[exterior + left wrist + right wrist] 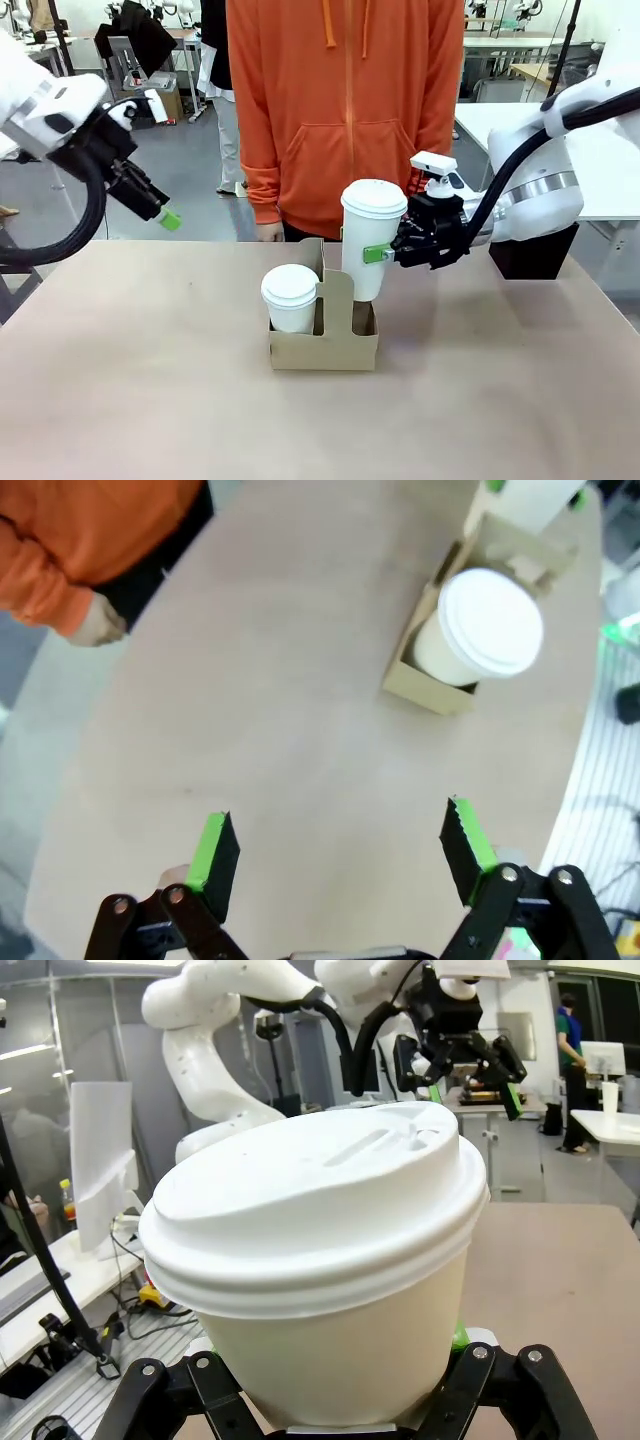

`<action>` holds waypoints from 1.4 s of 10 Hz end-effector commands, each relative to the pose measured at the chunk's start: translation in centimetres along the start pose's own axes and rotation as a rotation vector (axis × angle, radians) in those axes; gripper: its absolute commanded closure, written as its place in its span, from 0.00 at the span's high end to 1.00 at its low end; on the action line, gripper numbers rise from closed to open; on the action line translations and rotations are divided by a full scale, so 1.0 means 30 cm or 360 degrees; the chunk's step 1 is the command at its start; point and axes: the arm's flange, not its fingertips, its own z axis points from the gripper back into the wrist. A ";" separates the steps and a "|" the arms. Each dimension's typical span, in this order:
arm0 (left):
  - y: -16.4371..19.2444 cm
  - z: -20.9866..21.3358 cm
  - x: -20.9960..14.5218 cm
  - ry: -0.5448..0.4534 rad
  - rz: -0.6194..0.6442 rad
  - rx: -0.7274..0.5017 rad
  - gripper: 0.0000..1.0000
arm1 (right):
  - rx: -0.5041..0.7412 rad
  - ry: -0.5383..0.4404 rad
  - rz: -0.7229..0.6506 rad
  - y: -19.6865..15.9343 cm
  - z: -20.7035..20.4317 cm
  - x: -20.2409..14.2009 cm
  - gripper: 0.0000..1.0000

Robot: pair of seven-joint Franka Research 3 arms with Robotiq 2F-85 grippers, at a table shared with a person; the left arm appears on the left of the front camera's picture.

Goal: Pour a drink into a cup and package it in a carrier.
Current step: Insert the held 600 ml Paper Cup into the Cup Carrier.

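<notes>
The right gripper is closed on the tall lidded cup, upright, its base above the carrier slot on the robot's right — straight down is the way. The shorter cup fills the other slot. The left gripper hangs wide open and empty, well apart.

No readable text, label, brand, number or sign anywhere. The lidded white cup clamped in the right gripper is plain, lid and wall both blank. The second cup, sitting lower and to the side of that gripper in the carrier, is plain too, and the carrier's brown cardboard carries no print.
</notes>
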 end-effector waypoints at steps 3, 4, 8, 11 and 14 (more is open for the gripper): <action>0.001 0.030 -0.093 -0.0008 -0.0078 -0.0158 1.00 | 0.0085 -0.0031 0.0001 -0.007 -0.048 -0.058 0.80; 0.003 0.015 -0.075 -0.0015 -0.0046 -0.0082 1.00 | 0.0077 -0.0037 0.0002 -0.020 -0.058 -0.082 0.80; 0.003 0.015 -0.075 -0.0015 -0.0046 -0.0082 1.00 | 0.0091 -0.0012 -0.0049 -0.062 -0.058 -0.173 0.80; 0.003 0.015 -0.075 -0.0015 -0.0046 -0.0082 1.00 | 0.0120 0.0015 -0.0054 -0.086 -0.036 -0.236 0.80; 0.003 0.015 -0.075 -0.0015 -0.0046 -0.0082 1.00 | 0.0156 0.0035 -0.0024 -0.115 -0.027 -0.292 0.80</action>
